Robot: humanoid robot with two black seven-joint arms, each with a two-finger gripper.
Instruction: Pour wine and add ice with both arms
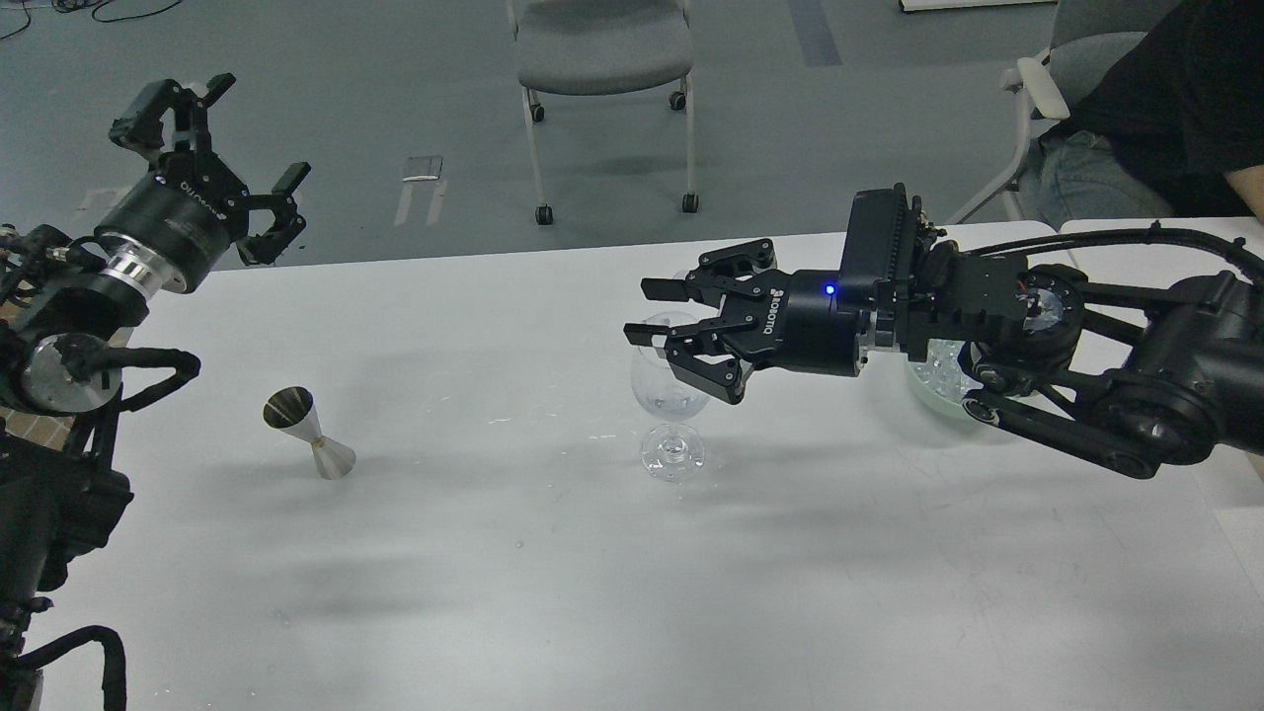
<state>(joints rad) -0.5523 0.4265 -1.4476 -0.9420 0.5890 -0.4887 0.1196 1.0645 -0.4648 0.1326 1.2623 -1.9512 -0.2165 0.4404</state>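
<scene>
- Nearest the camera, the left arm's thick joints fill the left edge; its gripper (232, 148) is raised past the table's far edge, jaws spread, holding nothing.
- Ice (943, 367) sits in a pale green bowl (933, 400), mostly hidden behind the right arm.
- Right gripper (652, 314) hangs over the wine glass (670, 405), jaws spread.
- Steel jigger (309, 432) stands well left on the white table (592, 573).
- Beyond: a grey chair (602, 59).

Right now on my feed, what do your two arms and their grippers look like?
Both arms are black and jointed. The left arm has silver metal rings and discs and looping black cables. The right arm carries black cable and a ribbed black block. Each clawed gripper, left and right, bears white lettering; the right's body shows a blue light.
</scene>
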